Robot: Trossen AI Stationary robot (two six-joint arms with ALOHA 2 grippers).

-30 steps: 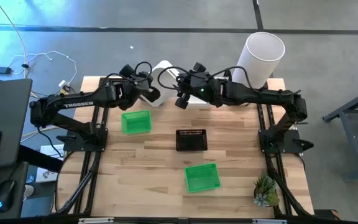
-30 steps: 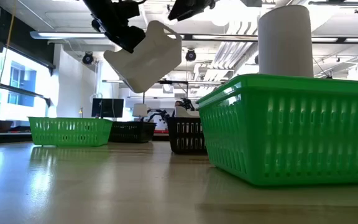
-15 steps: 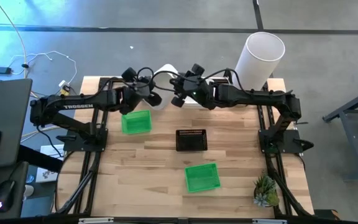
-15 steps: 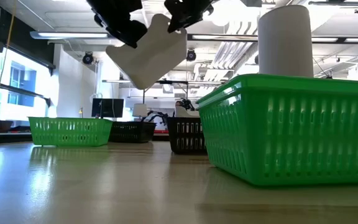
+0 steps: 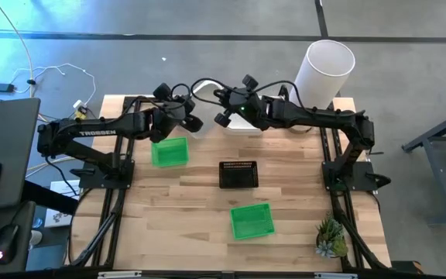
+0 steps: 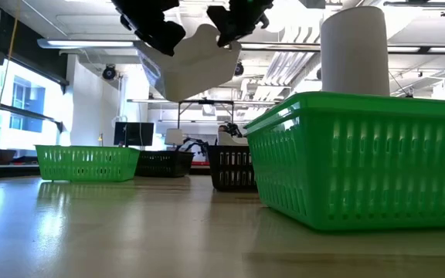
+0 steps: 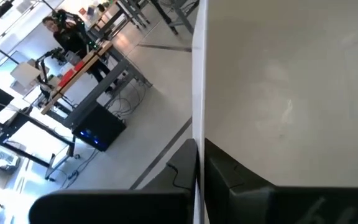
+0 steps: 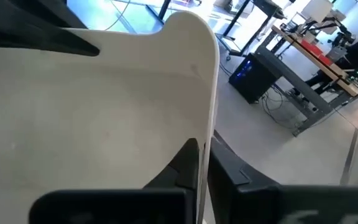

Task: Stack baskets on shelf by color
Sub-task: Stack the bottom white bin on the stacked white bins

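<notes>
White basket: a white basket [image 6: 190, 66] hangs in the air above the far middle of the table [image 5: 184, 225], tilted, held between both arms. In the high view only a small part of it [image 5: 204, 87] shows between the two grippers.
Left gripper: the left gripper [image 5: 183, 118] is at the far side of the table, left of centre, its fingers pressed together on one wall of the white basket; its wrist view shows the thin white rim [image 7: 197, 93] caught between the dark fingers [image 7: 185, 165].
Right gripper: the right gripper [image 5: 221, 101] is just right of the left one, its fingers pinching the other edge of the same basket; its wrist view shows the white wall [image 8: 206, 93] running down into the narrow slit between the fingers [image 8: 182, 168].
Green basket, left: a green basket [image 5: 169, 152] sits on the table on the left side, just nearer than the left gripper.
Green basket, near: a second green basket [image 5: 252, 221] sits near the front edge, right of centre; it fills the right of the low view [image 6: 361, 158].
Black basket: a black basket [image 5: 238, 174] sits at the middle of the table, between the two green ones.
White cylinder: a tall white cylinder [image 5: 324, 71] stands at the far right corner.
Plant: a small plant [image 5: 331, 237] sits at the near right edge.
</notes>
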